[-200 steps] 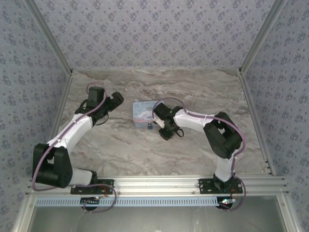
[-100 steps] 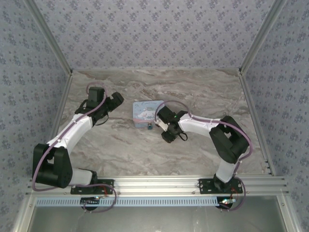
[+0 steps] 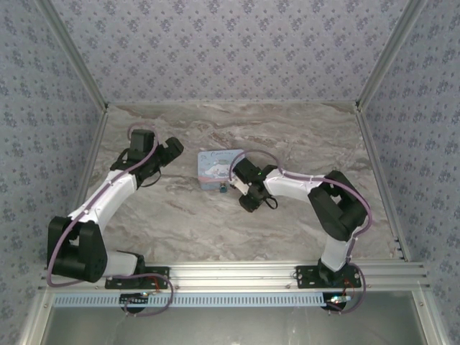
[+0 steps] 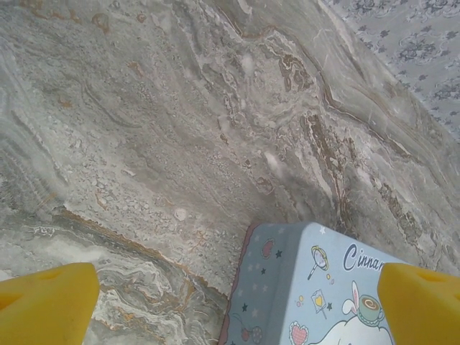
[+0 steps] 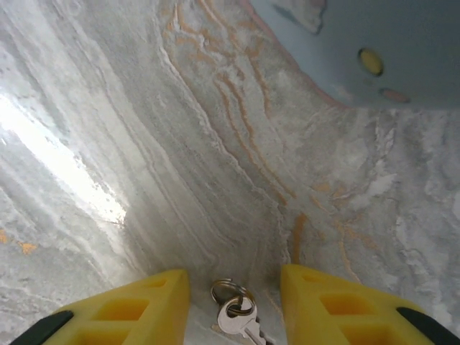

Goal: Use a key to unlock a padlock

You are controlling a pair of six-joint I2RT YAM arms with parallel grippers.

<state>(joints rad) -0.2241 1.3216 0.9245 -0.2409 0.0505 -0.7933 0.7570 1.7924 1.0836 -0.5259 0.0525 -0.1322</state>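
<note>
The padlock [image 3: 224, 188] is a tiny teal speck hanging on the front of the pastel-blue cartoon tin [image 3: 215, 168]. My right gripper [image 3: 244, 192] points down at the table right beside it. In the right wrist view its yellow fingers [image 5: 144, 305] stand apart, the right gripper [image 5: 231, 279] open. A silver key [image 5: 241, 321] on a ring lies flat on the marble between them, untouched. My left gripper [image 3: 169, 151] hovers left of the tin, and in the left wrist view the left gripper [image 4: 237, 282] is wide open and holds nothing.
The tin [image 4: 316, 287] fills the lower right of the left wrist view, and its blue side [image 5: 374, 50] shows at the top right of the right wrist view. Patterned walls [image 3: 230, 50] enclose the marble table [image 3: 180, 223] at the back and both sides.
The right arm's elbow swung out to the right and its gripper shifted slightly near the tin's front corner. The left arm has barely moved.
</note>
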